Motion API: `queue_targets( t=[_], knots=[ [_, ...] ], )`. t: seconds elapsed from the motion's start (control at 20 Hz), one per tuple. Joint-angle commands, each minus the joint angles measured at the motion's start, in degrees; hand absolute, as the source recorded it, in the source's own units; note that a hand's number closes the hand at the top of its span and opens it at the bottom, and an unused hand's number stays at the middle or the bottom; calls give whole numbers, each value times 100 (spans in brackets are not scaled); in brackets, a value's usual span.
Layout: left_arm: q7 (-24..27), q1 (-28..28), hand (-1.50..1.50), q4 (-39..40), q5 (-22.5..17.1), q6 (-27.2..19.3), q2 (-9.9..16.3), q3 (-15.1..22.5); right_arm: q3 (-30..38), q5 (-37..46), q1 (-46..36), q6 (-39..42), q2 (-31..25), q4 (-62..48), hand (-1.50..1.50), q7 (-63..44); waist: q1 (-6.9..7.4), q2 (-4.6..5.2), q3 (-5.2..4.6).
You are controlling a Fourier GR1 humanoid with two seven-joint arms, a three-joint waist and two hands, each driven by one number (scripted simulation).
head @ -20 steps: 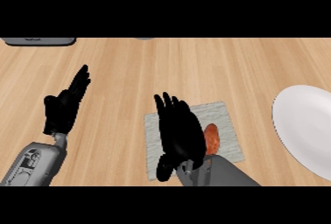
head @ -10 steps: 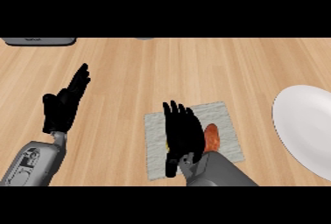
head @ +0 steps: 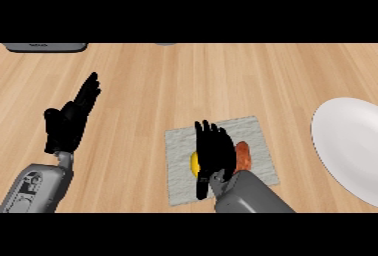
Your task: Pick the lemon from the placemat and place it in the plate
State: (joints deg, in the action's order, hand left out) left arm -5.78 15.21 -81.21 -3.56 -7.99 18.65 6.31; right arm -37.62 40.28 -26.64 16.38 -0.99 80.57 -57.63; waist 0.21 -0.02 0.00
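The robot's right hand [head: 212, 152] is flat over the grey cloth placemat [head: 221, 160], which lies near the front edge of the wooden counter [head: 184, 85]. Its fingers are straight and are not curled round anything. Under the hand peeks the small yellow lemon [head: 194, 163], sitting on the left middle of the placemat. Only a thin slice of it shows, bright yellow and round at the edge.

Just to the right of the hand lies a reddish-orange oblong thing [head: 242, 155], also on the placemat. I cannot tell what it is. I think this is the tricky part: the two things are near each other, so the hand could close on the wrong one, or bump the lemon and make it roll off the cloth.

The round white plate [head: 347, 145] waits at the right edge of the counter, well apart from the placemat.

The left hand [head: 70, 120] rests open near the left edge, fingers up.
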Motion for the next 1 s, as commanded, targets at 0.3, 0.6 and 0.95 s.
queue_targets(
  t=[0.3,0.6,0.95],
  knots=[
    [171,116,0,391,234,164,-244,-315,-59,774,189,-241,-38,-141,150,232,-38,4,-1],
    [85,-226,0,-65,260,471,-309,-435,179,1071,137,-339,59,-459,150,665,-13,0,0],
    [51,-202,0,33,429,188,-348,-508,833,719,810,-593,-1941,958,150,1861,-383,-57,11]
  ],
)
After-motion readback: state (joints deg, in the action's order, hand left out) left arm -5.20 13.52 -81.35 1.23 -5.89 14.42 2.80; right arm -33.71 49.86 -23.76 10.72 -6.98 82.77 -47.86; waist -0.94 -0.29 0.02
